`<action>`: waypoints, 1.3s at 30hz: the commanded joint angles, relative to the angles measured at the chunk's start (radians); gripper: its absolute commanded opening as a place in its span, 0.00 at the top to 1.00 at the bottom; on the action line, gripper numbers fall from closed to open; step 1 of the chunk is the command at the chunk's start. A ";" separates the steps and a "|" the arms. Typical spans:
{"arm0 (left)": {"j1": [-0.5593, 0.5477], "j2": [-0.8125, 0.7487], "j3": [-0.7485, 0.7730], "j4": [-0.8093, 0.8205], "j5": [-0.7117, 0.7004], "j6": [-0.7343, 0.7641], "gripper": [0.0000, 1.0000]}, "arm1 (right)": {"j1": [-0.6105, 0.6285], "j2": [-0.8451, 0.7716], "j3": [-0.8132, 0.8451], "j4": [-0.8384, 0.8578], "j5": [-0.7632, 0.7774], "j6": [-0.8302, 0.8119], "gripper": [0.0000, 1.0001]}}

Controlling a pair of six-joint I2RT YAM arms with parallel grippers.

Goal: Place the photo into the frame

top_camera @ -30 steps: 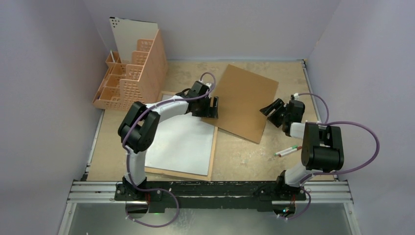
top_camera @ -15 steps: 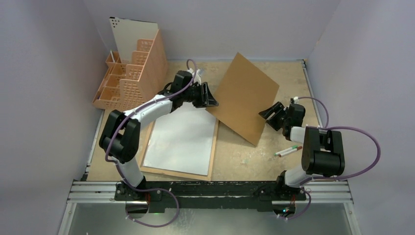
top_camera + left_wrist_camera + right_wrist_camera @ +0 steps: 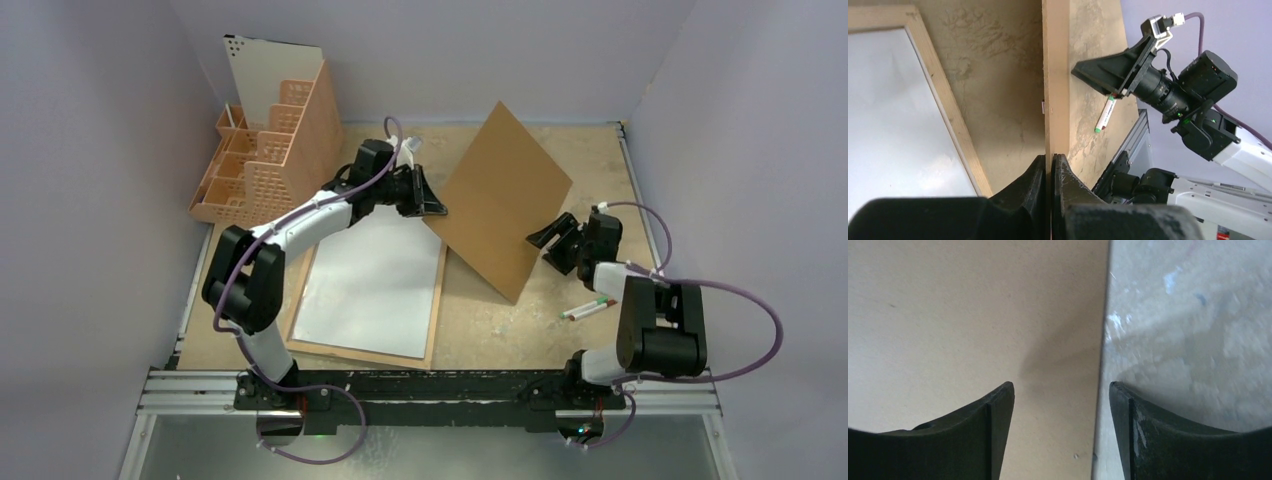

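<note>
Left pincer (image 3: 438,211) clamped shut on the left edge of the tilted hardboard backing sheet (image 3: 505,205); right pincer (image 3: 541,238) stands open at its right edge, holding nothing. Photo (image 3: 370,285), white side up, lies in the frame (image 3: 437,300) on the desk (image 3: 480,320), near-left of the sheet, long axis near-far.

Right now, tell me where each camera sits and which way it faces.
Top external: above and behind the bases, looking down on the table; both arms show.
Left wrist: on the left arm, looking along the left gripper, shut on the board, toward the right gripper.
Right wrist: on the right arm, looking past its open gripper at the board's edge and table.
Shared: all three see the board.
</note>
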 commanded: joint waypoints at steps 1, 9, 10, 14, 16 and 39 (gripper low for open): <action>-0.008 -0.068 0.096 -0.025 -0.083 0.143 1.00 | 0.013 -0.150 0.022 -0.231 0.199 -0.027 0.23; -0.076 -0.121 0.198 -0.032 -0.261 0.250 1.00 | 0.013 -0.277 0.284 -0.433 0.414 -0.063 0.09; -0.089 -0.123 0.213 -0.037 -0.271 0.273 1.00 | 0.013 -0.282 0.313 -0.447 0.409 -0.067 0.09; -0.151 -0.129 0.272 -0.067 -0.322 0.383 1.00 | 0.046 -0.305 0.426 -0.477 0.335 -0.090 0.08; -0.182 -0.125 0.299 -0.083 -0.345 0.437 1.00 | 0.084 -0.301 0.494 -0.509 0.294 -0.104 0.09; -0.489 -0.042 0.442 -0.216 -0.734 0.668 1.00 | 0.161 -0.446 0.594 -0.624 0.265 0.177 0.09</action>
